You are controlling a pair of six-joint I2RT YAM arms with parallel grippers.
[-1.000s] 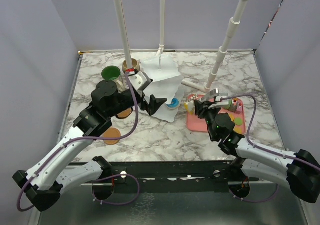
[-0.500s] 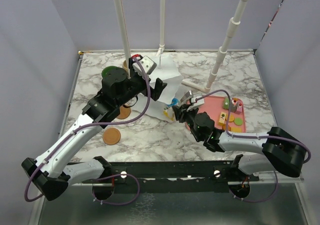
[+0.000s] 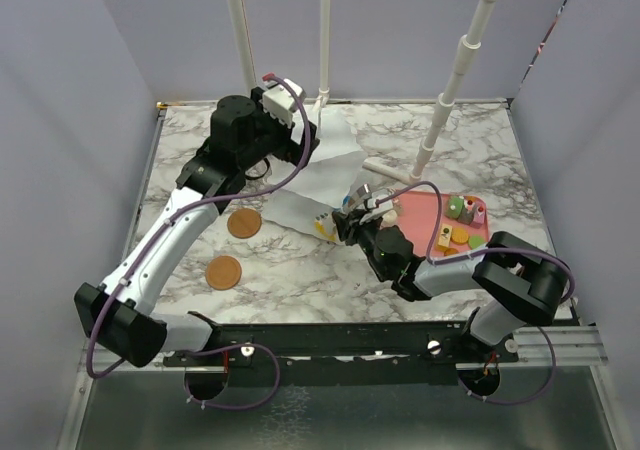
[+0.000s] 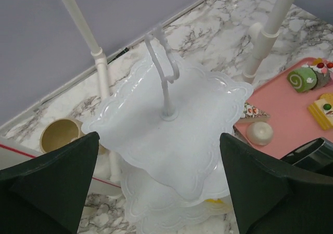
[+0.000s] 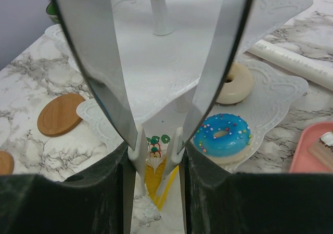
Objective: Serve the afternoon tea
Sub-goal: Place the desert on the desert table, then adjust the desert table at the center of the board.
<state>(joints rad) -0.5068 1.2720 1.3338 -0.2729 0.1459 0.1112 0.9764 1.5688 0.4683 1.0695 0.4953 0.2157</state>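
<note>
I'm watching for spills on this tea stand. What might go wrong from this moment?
1. The right gripper pinches the yellow cake slice only at its fingertips, near the rim of the lower plate; it may slip or land off the plate.
2. The blue donut lies right beside that spot and might get nudged.
3. The left gripper hangs open over the tiered stand; lowering could knock its handle and shift everything.

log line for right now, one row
left jaws: open, above tiered stand | right jaws: shut on yellow cake slice at lower plate edge | lower plate: blue donut, cream donut
</note>
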